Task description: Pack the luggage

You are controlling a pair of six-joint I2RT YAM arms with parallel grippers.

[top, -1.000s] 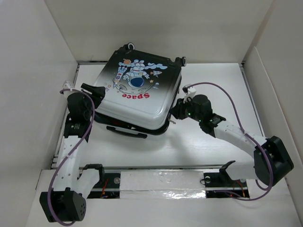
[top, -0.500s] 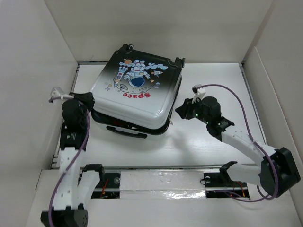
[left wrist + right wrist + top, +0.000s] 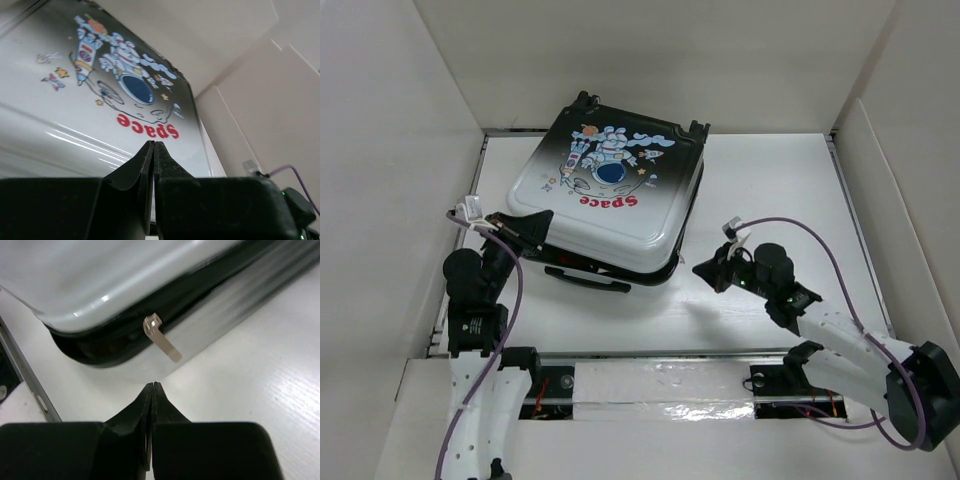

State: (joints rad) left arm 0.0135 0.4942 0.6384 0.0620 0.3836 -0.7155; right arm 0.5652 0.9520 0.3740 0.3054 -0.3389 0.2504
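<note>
Top external shows the luggage [image 3: 605, 205] lying flat on the table [image 3: 770, 180] with its lid down, so packing looks nearly done; zipping may remain. Both tools are clenched on nothing. The left gripper [image 3: 544, 217] is at the luggage's near-left corner, and the right gripper [image 3: 700, 269] is just off its near-right corner, facing the zipper pull [image 3: 161, 340]. The contents are hidden, and how far the zip has run is unclear.
</note>
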